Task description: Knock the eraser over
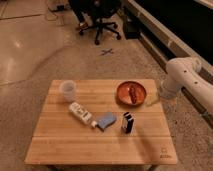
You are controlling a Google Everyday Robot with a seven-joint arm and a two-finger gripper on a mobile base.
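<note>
The eraser (pixel 127 122) is a small black block with a pale strip. It stands upright on the wooden table (pixel 100 145), right of centre. The white bottle (pixel 81 114) lies on its side to its left, with the flat blue-grey sponge piece (pixel 105 120) between them. My white arm (pixel 182 75) reaches in from the right. My gripper (pixel 153 100) hangs at the table's right edge, beside the orange plate, behind and to the right of the eraser and apart from it.
An orange plate (pixel 132 92) with a brown food item sits at the back right. A translucent cup (pixel 68 91) stands at the back left. An office chair (pixel 100 22) and a dark counter (pixel 170 25) stand beyond the table.
</note>
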